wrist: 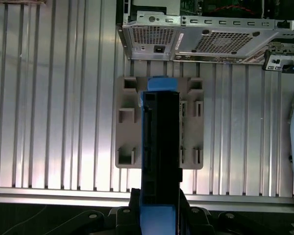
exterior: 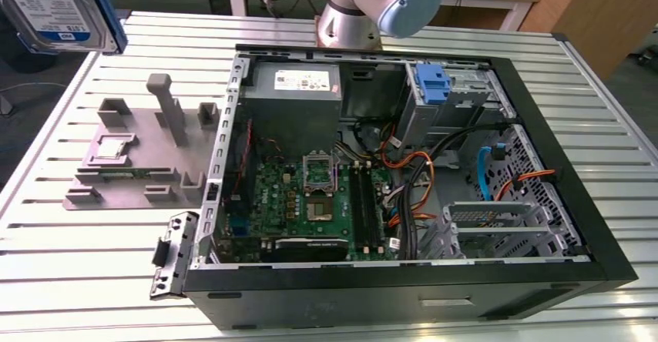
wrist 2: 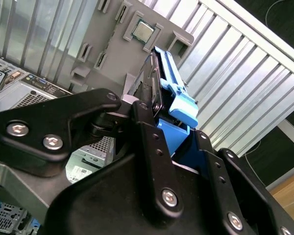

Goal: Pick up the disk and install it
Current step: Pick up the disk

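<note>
The disk [exterior: 52, 7], a silver drive with a white-and-blue label and a blue carrier rail, hangs high at the exterior view's far left, well above the table. In the second wrist view my gripper [wrist 2: 171, 132] is shut on the disk [wrist 2: 159, 83], its black fingers [wrist 2: 147, 127] clamping the drive and its blue rail [wrist 2: 179, 105]. The first wrist view shows the disk [wrist: 160, 147] edge-on, held in the gripper [wrist: 159, 213] straight above the grey fixture plate [wrist: 127, 122].
The open computer case [exterior: 411, 165] lies on the slatted metal table [exterior: 103, 280], with a blue bracket [exterior: 435, 88] in its far bay and a metal drive cage [exterior: 494, 226] near the front. A small square chip [wrist 2: 143, 30] sits in the grey fixture plate [exterior: 134, 153].
</note>
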Controlling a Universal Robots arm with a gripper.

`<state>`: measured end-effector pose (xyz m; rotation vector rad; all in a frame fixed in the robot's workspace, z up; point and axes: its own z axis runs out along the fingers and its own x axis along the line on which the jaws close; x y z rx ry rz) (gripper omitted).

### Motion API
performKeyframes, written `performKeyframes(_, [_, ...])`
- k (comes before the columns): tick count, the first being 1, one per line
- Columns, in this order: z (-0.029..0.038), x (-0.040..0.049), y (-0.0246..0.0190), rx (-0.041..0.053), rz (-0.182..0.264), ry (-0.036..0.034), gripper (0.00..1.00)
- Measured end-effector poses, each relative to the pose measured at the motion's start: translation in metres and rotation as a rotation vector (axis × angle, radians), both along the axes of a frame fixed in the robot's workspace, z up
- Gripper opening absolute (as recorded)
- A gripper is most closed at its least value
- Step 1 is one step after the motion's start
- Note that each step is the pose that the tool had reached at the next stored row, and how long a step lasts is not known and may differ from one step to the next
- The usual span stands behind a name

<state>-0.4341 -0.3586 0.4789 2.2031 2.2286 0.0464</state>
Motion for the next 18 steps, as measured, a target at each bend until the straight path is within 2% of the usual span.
performKeyframes(5, [0.0, 0.0, -0.0064, 0.0, 0.0, -0.0001, 0.37])
performKeyframes(9, [0.0013, 0.0, -0.0073, -0.0017, 0.0, 0.0001, 0.37])
performKeyframes(14, [0.0074, 0.0, -0.0082, -0.0083, 0.0, -0.0001, 0.37])
performKeyframes(18, [0.0076, 0.0015, -0.0108, -0.0091, 0.0, -0.0001, 0.37])
